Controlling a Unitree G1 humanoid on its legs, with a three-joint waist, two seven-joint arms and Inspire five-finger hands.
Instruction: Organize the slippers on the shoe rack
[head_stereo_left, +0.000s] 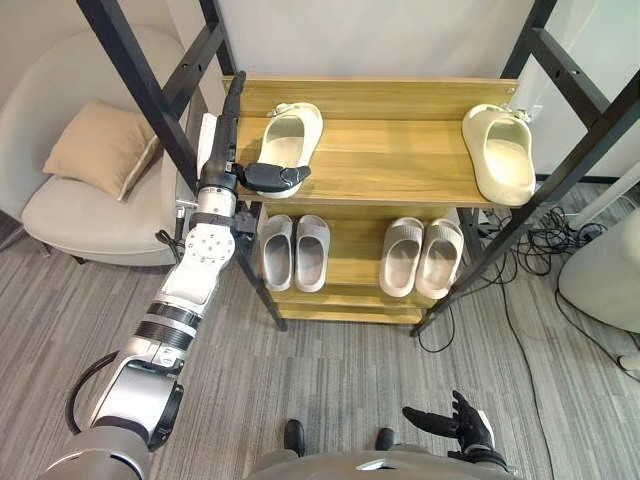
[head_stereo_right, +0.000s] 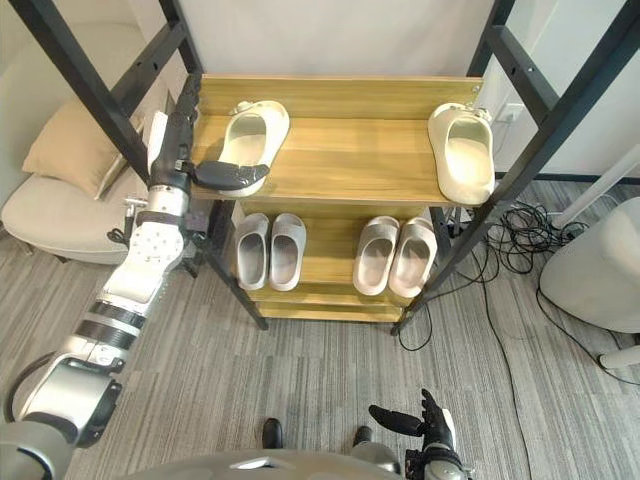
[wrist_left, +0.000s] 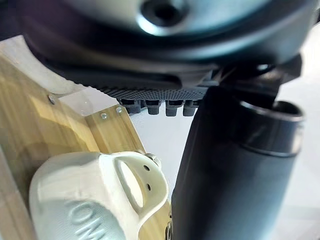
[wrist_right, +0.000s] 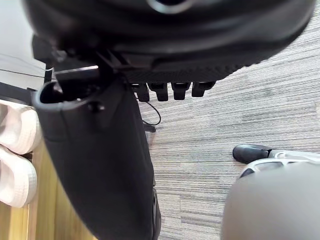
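The left robot hand (head_stereo_left: 228, 140) lies spread wide at the end of the rack's (head_stereo_left: 400, 165) top shelf. Its fingers are straight along the shelf's edge and its thumb (head_stereo_left: 272, 177) sticks out sideways over the heel of the near slipper (head_stereo_left: 291, 140), gripping nothing. The thumb hides the heel's rim in the head views, so they do not show whether it touches. The left wrist view shows more: that slipper's strap (wrist_left: 135, 180), with small holes, sits just beside the thumb on the bare wood, past two screws (wrist_left: 110, 112). The far slipper (head_stereo_left: 500, 155) lies well apart from the hand at the shelf's other end, its heel over the front edge. Below the hand, the lower shelf holds a pale pair (head_stereo_left: 294, 252) and, further from it, a beige pair (head_stereo_left: 422, 258). The right robot hand (head_stereo_left: 458, 423) hangs over the floor (head_stereo_left: 340, 370), well short of the rack, fingers loosely spread and empty. Its wrist view catches pale slippers (wrist_right: 17, 150) beyond its thumb. A black post (head_stereo_left: 140, 85) slants close beside the left arm, and an armchair (head_stereo_left: 80, 215) with a cushion (head_stereo_left: 100, 145) stands outside it. Cables (head_stereo_left: 535, 245) lie past the rack's far end.
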